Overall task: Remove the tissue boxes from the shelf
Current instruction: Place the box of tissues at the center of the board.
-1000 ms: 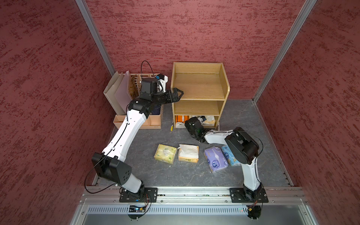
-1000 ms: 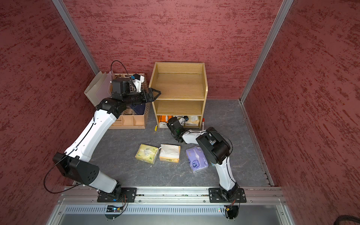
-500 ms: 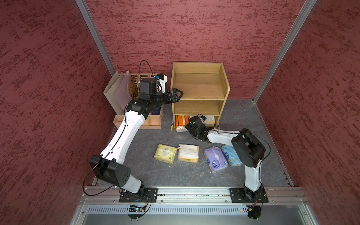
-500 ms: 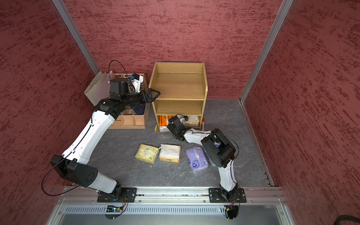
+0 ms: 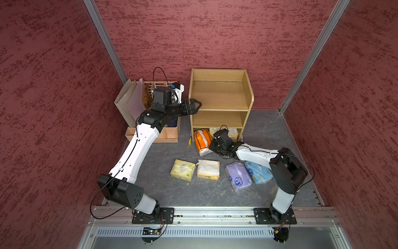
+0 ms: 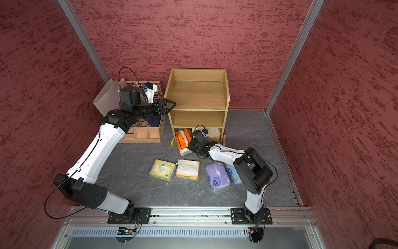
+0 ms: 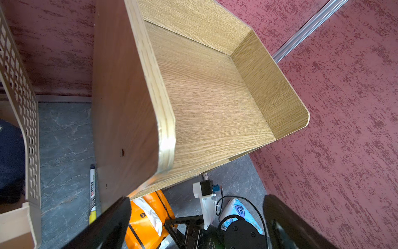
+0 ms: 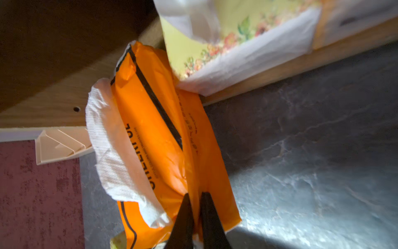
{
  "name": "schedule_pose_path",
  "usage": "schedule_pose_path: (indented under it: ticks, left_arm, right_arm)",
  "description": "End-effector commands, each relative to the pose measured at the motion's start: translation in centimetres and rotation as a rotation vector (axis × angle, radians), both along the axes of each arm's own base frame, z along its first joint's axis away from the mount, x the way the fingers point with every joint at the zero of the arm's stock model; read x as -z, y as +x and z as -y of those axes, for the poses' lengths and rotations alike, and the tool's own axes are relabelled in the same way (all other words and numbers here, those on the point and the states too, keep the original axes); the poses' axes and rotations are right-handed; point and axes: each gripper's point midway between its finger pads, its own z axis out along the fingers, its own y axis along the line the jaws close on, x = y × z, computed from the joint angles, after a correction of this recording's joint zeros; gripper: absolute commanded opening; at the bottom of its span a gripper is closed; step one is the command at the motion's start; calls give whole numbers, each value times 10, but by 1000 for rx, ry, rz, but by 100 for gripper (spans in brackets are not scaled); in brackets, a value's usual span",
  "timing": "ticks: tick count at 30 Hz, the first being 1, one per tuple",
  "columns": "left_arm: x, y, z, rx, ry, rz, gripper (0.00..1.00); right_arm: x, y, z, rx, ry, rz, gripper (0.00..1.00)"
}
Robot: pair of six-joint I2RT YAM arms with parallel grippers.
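The light-wood shelf point(image 5: 220, 101) point(image 6: 198, 97) stands at the back; its top two tiers are bare. My right gripper point(image 8: 195, 195) is shut on the end of the orange tissue pack with black lines point(image 5: 202, 141) point(image 8: 150, 133). The pack sticks out of the bottom tier onto the floor. A floral beige pack point(image 8: 226, 32) point(image 5: 232, 132) sits in that tier. Pale yellow point(image 5: 183, 169), tan-orange point(image 5: 208, 169), purple point(image 5: 238, 176) and light blue point(image 5: 258, 172) packs lie on the floor in front. My left gripper point(image 5: 195, 105) point(image 7: 197, 199) hangs open at the shelf's left top panel.
A pink slotted file organizer point(image 5: 150, 120) stands left of the shelf, under my left arm. A yellow marker point(image 5: 190, 140) lies by the shelf's left foot and a red one point(image 6: 224, 135) by its right foot. Red walls close in on three sides.
My right gripper has shut on the orange pack and drawn it forward out of the bottom tier. The right elbow has swung back to the right. The left arm has barely moved.
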Motion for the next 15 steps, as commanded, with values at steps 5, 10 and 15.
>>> schedule_pose_path:
  ticks: [5, 10, 15]
  left_arm:
    - [-9, -14, -6, -15, 7, 30, 100]
    - [-11, -19, -10, -26, 24, 37, 100]
    - [-13, -21, -14, -38, 38, 46, 100]
  right_arm:
    - [19, -41, 6, -244, -84, -73, 0]
    - [27, -62, 20, -357, -166, -106, 0]
    - [21, -81, 40, -449, -249, -115, 0]
